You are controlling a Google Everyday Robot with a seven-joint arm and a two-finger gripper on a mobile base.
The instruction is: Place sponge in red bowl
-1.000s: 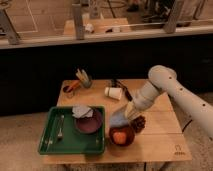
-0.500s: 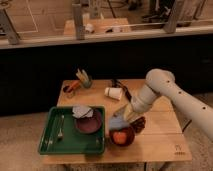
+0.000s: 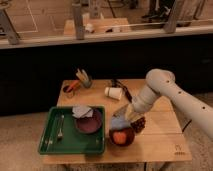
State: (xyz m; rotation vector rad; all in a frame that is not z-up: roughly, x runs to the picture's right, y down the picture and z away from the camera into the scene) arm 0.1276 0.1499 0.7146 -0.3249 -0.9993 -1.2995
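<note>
A red bowl [image 3: 121,138] stands on the wooden table [image 3: 160,142] near its front edge, with an orange object inside it. My gripper [image 3: 125,118], at the end of the white arm [image 3: 160,90] reaching in from the right, hangs just above the bowl's back rim. It is opening at a blue-grey sponge [image 3: 118,122], which sits right over the bowl's far edge.
A green tray [image 3: 52,145] at the left holds a purple plate [image 3: 89,122], a fork [image 3: 60,127] and a crumpled napkin [image 3: 81,111]. A tipped white cup [image 3: 113,93], a utensil holder [image 3: 83,78] and a dark brown object [image 3: 138,124] are also on the table.
The arm has shifted slightly left and lower, its gripper opening, with the sponge just above the red bowl. Nothing else has moved.
</note>
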